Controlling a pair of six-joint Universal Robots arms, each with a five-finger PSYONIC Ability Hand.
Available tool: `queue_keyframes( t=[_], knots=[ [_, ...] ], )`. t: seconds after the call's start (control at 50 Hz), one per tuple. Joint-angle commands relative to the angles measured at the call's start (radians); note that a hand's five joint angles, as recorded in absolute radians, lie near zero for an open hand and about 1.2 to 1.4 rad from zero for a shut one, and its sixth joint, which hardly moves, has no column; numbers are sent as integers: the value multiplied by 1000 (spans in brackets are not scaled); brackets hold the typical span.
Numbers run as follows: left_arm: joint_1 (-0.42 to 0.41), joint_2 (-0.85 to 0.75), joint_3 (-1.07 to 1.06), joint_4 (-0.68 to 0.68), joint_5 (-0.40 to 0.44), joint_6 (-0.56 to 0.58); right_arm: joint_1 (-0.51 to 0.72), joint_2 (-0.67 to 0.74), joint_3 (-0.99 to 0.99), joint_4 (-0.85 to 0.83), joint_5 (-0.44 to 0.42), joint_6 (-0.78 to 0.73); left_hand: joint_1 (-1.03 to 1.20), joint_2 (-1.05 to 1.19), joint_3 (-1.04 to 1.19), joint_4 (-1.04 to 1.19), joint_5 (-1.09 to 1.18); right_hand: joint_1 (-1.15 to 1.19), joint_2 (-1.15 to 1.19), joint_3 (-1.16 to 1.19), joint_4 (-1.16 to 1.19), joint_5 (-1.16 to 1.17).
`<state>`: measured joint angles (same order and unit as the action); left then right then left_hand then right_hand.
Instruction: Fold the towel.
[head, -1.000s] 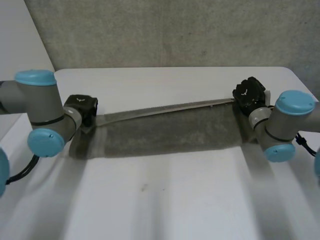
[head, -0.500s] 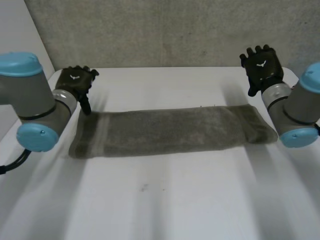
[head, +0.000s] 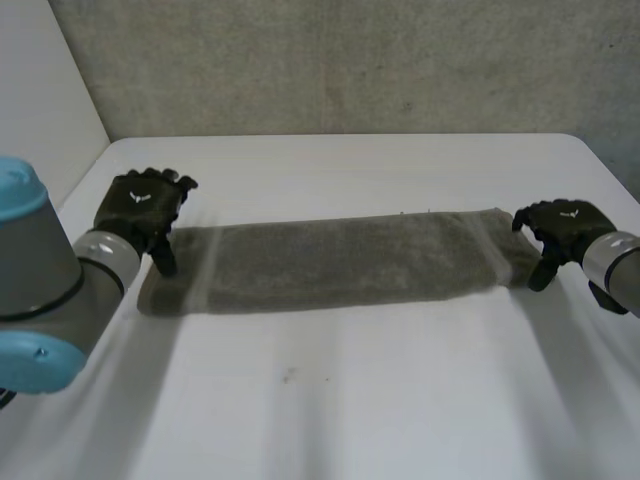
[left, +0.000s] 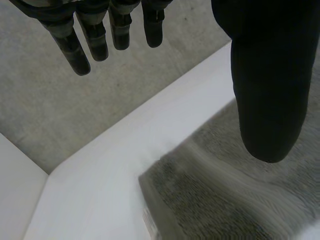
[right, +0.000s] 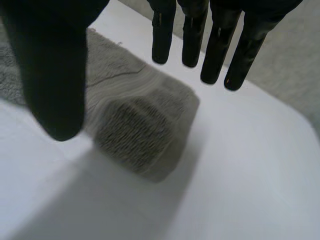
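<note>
White table (head: 350, 400) holds the towel (head: 340, 262), left robot hand (head: 140, 210) and right robot hand (head: 565, 225) released at its ends.

Open table (head: 330, 400) lies all round the flat towel (head: 340, 262); wall (head: 330, 60) behind.

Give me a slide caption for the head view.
Open left hand and open right hand at opposite ends of the grey towel, a long strip on the white table.
</note>
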<state>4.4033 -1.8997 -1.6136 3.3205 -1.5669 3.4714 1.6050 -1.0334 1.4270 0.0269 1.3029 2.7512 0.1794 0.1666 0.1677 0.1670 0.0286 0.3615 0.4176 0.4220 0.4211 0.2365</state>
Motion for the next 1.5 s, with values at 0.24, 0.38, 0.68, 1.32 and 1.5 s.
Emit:
queue_keyframes(
  t=[0.24, 0.38, 0.68, 1.32, 1.5],
  knots=[
    [4, -4, -88, 80, -1, 0, -34, 153, -2, -301, 44, -101, -5, 8, 7, 8, -29, 1035, 979, 974, 975, 985],
    [5, 1, -88, 80, -1, 0, -119, 136, -2, -358, 219, -360, -5, 8, 7, 8, -29, 1035, 979, 974, 975, 985],
    [13, 25, -100, 80, -1, 0, 42, -17, -48, -363, 60, -246, -5, 8, 7, 8, -29, 1035, 979, 974, 975, 985],
    [2, 44, -124, 82, -2, -2, 722, 314, -149, -480, -124, -202, -5, 8, 7, 8, -29, -85, -141, -145, -144, -134],
    [-103, 44, -74, 114, -5, -37, 640, 90, -67, -407, 50, -24, -5, 8, 7, 8, -29, -187, -243, -247, -247, -236]
  ],
)
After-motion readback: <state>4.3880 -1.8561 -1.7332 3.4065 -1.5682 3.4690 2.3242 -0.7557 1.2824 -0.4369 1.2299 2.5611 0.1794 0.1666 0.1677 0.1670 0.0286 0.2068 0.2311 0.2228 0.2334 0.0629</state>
